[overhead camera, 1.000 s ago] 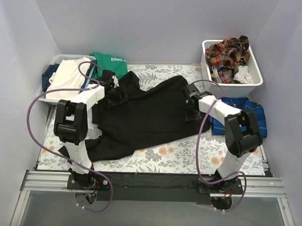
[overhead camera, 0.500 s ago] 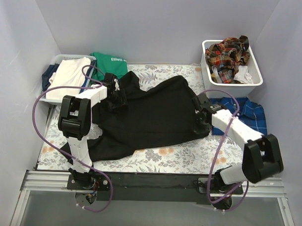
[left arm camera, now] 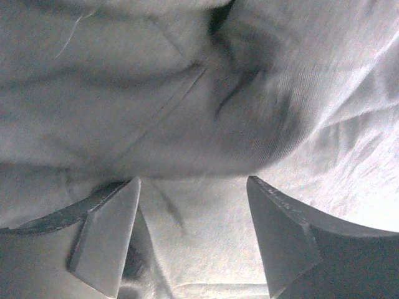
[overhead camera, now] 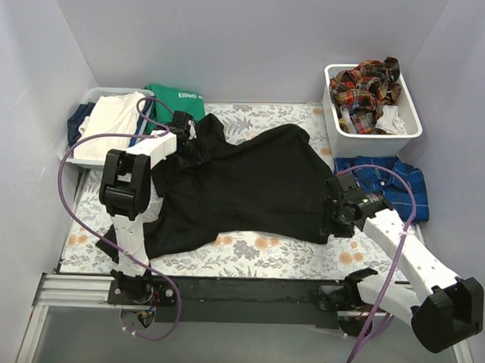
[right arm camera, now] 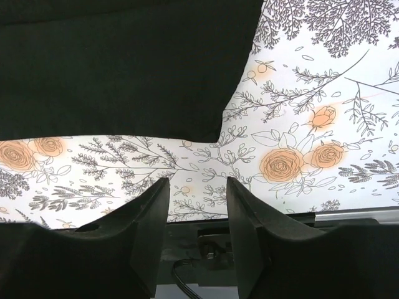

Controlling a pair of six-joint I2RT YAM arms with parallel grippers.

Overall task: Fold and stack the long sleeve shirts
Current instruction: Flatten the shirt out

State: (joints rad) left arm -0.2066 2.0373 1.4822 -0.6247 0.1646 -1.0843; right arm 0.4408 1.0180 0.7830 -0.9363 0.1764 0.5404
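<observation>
A large black long sleeve shirt point(overhead camera: 234, 181) lies spread on the floral table cover point(overhead camera: 264, 250). My left gripper point(overhead camera: 189, 145) is on its far left part, near the collar. In the left wrist view the gripper point(left arm camera: 192, 180) is open, with wrinkled cloth point(left arm camera: 187, 93) filling the view under and between the fingers. My right gripper point(overhead camera: 333, 220) is at the shirt's near right corner. In the right wrist view it point(right arm camera: 197, 180) is open and empty over the floral cover, and the black shirt's corner point(right arm camera: 212, 128) lies just beyond the fingertips. A blue plaid shirt point(overhead camera: 390, 183) lies at the right.
A white bin point(overhead camera: 409, 127) at the back right holds red-orange plaid shirts point(overhead camera: 364, 84). A green top with white lettering point(overhead camera: 178, 99) lies at the back left beside a basket point(overhead camera: 110, 92) of white and navy cloth. The table's front rail point(right arm camera: 349, 215) is close below the right gripper.
The right arm has swung toward the near right, and the shirt's right edge has come with it and spread out. The left gripper has stayed nearly in place on the shirt's far left.
</observation>
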